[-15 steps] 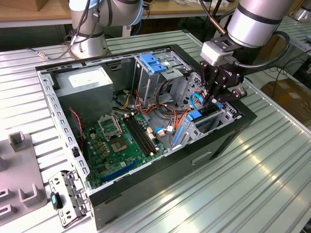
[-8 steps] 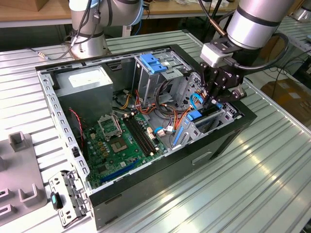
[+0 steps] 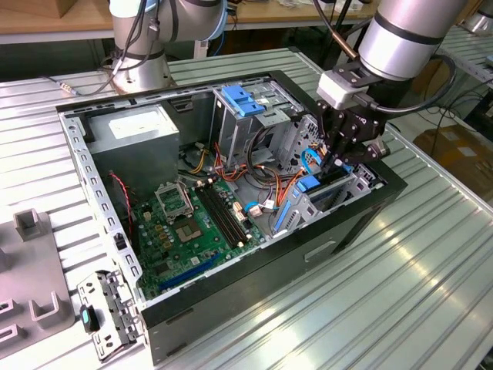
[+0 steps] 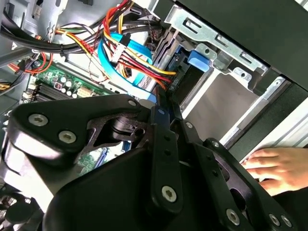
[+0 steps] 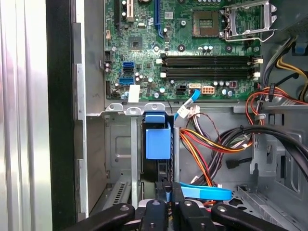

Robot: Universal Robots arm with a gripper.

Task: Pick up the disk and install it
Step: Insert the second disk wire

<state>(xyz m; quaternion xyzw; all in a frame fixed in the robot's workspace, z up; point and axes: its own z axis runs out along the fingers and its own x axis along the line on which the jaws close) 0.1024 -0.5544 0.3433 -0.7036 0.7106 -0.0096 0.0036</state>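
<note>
The disk (image 5: 158, 139) stands on edge in a slot of the metal drive cage (image 5: 120, 108) at the case's front corner, its blue bracket facing up. In the exterior view the disk (image 3: 327, 193) sits low in that cage, on the exterior view's right. My gripper (image 3: 337, 163) reaches down into the cage from above. Its black fingers are drawn together, and the gripper (image 5: 168, 190) is closed on the disk's upper edge. In the second wrist view the gripper (image 4: 161, 103) points at the slot with the blue bracket (image 4: 198, 60).
Orange, yellow and blue cables (image 5: 211, 144) crowd the space beside the cage. The motherboard (image 3: 192, 223), a grey power-supply box (image 3: 142, 135) and a blue latch (image 3: 243, 100) on the upper cage fill the open case. A person's hand (image 4: 279, 166) rests outside the case wall. Grey fixtures (image 3: 31, 270) lie at the exterior view's left.
</note>
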